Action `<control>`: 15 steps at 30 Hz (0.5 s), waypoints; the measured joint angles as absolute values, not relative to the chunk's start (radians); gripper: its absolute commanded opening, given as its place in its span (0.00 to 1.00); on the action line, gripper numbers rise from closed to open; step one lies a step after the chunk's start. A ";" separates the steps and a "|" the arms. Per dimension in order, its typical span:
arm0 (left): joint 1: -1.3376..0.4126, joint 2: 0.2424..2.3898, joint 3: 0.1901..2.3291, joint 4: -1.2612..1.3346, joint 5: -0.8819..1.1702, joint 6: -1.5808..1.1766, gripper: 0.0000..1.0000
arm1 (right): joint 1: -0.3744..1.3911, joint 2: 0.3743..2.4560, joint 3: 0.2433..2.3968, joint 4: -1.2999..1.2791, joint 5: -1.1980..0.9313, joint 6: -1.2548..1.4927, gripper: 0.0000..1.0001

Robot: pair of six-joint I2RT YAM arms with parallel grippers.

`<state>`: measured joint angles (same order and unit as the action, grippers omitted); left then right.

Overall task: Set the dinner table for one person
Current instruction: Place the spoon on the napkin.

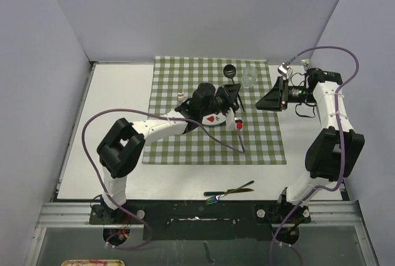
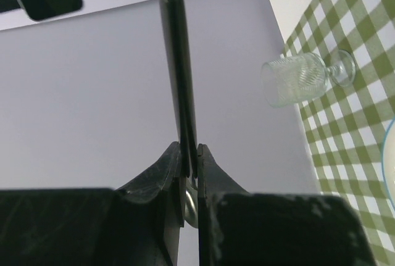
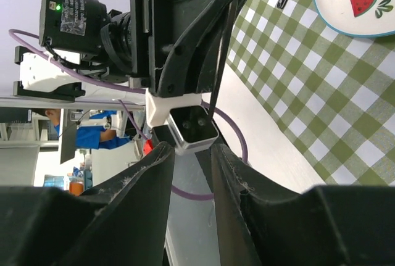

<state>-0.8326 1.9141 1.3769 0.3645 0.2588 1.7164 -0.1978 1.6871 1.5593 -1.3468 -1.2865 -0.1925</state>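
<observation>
The white dinner table [image 1: 111, 93] carries a green-and-white checked cloth [image 1: 185, 81]. My left gripper [image 1: 231, 96] [image 2: 190, 152] hovers over the middle of the cloth, shut on a black-handled piece of cutlery [image 2: 179, 62]. Its handle sticks out toward the front, and its round metal end sticks out past the jaws toward the back wall. A white plate with a watermelon picture [image 1: 213, 120] [image 3: 352, 0] lies partly under that wrist. A clear stemmed glass [image 1: 249, 76] [image 2: 296, 81] stands at the cloth's back right. My right gripper [image 1: 259, 102] [image 3: 191, 152] stands open and holds nothing at the cloth's right edge.
A fork with a black handle [image 1: 229, 192] lies on the bare table near the front edge. The round end of the cutlery in my left gripper shows left of the glass. Its thin dark handle [image 1: 239, 139] slants across the cloth right of the plate. Walls close in at the back and on both sides.
</observation>
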 measured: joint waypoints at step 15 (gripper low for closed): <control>-0.892 1.931 1.431 0.385 0.274 1.693 0.00 | -0.197 1.761 1.550 -1.365 -1.291 -0.213 0.30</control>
<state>-0.8917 1.9312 1.4311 0.3855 0.2741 1.6928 -0.1974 1.7615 1.5497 -1.3647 -1.2915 -0.2131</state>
